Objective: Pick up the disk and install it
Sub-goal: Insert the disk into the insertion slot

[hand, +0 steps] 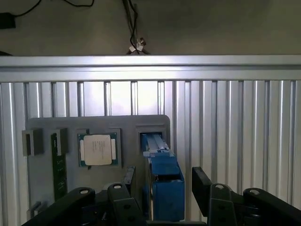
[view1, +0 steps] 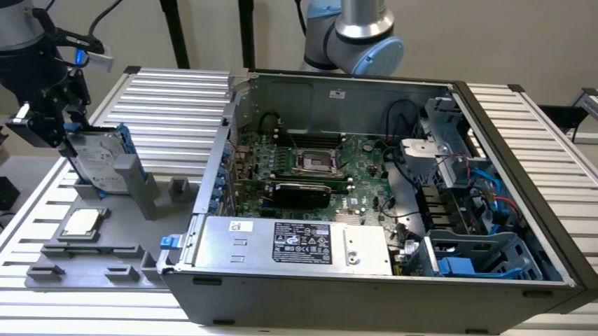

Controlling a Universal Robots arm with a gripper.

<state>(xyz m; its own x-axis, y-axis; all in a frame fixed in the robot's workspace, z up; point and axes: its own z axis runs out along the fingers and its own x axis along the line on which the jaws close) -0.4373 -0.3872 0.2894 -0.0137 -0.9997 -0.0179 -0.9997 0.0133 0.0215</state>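
The ribbed metal worktop [view1: 173, 91] carries an open computer case [view1: 309, 297] on the exterior view's right and a grey holder plate [view1: 122, 245] on the exterior view's left. The disk [view1: 96, 162] stands on edge in a slot at the far end of that plate, with a blue rail along its side. My claw [hand: 164, 174] is spread wide and straddles the disk's upper edge, a finger on either face. A gap shows beside one finger [hand: 200, 183]; I cannot tell whether the other touches. A small square chip [view1: 81, 222] lies flat in a pocket nearer on the plate.
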